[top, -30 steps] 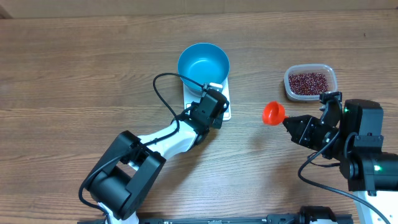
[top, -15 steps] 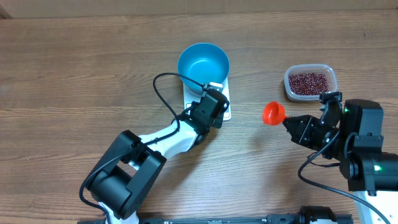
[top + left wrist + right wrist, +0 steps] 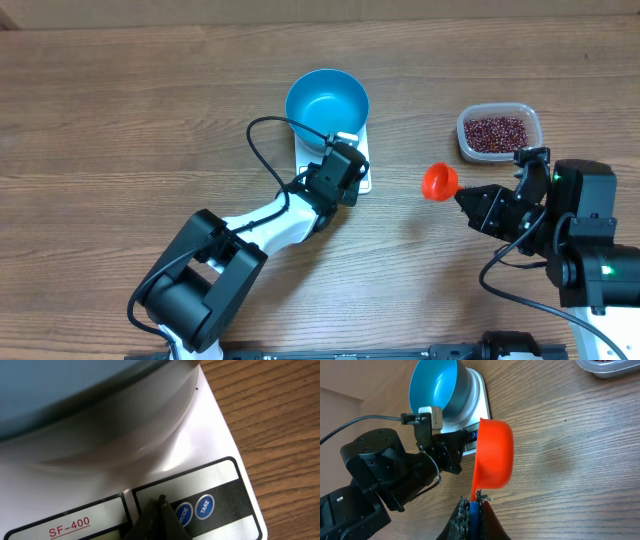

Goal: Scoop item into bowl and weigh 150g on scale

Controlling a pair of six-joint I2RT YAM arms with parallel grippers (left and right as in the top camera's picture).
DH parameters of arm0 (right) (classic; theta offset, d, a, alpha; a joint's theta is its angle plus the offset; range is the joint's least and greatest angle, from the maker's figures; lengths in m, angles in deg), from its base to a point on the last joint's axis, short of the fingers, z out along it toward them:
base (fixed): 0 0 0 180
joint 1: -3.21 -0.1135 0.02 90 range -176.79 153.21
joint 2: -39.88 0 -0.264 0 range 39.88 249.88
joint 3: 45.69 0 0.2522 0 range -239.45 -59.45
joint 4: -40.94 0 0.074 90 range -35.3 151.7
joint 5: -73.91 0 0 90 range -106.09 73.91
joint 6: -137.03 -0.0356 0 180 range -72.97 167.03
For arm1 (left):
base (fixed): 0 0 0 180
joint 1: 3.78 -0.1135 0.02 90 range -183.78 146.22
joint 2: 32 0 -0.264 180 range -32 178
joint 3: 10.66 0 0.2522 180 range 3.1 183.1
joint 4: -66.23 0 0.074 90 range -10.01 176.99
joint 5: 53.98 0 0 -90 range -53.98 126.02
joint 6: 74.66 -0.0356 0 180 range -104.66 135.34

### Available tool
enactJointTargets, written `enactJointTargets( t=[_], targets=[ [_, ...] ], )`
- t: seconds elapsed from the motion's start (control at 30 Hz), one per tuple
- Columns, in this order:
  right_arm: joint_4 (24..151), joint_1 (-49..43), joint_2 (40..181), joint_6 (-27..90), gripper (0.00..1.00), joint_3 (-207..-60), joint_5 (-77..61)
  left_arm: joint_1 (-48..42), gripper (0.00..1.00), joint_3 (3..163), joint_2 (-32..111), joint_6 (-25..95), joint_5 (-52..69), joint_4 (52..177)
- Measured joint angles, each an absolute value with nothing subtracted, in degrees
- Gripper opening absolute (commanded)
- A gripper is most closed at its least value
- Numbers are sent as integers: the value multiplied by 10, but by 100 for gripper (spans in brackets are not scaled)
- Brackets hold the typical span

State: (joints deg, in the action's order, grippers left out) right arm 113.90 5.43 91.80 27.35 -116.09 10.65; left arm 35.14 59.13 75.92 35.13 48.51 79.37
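Note:
The blue bowl [image 3: 327,100] stands on the white scale [image 3: 364,178], and no beans show in its light blue inside. My left gripper [image 3: 345,165] is shut, its tip [image 3: 161,502] pressed on the scale's [image 3: 220,435] button panel just left of the MODE button. The bowl's wall [image 3: 75,390] fills the top of that view. The dark red beans [image 3: 496,131] lie in a clear tub at the back right. My right gripper [image 3: 470,200] is shut on the handle of an orange scoop [image 3: 439,182], held above the table between scale and tub. The right wrist view shows gripper [image 3: 476,497], scoop [image 3: 495,452] and bowl [image 3: 432,385].
The clear tub's rim [image 3: 462,128] sits just beyond my right arm, and its corner [image 3: 610,367] shows at the top right of the right wrist view. A black cable [image 3: 262,150] loops from the left arm beside the scale. Bare wooden table [image 3: 120,120] lies to the left.

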Motion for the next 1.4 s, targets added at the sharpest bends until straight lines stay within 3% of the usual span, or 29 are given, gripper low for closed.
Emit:
enactJointTargets(
  t=[1.4],
  targets=[
    [1138,54,918,274,4,-1161,107,351,4,595,759,351,470,807]
  ],
)
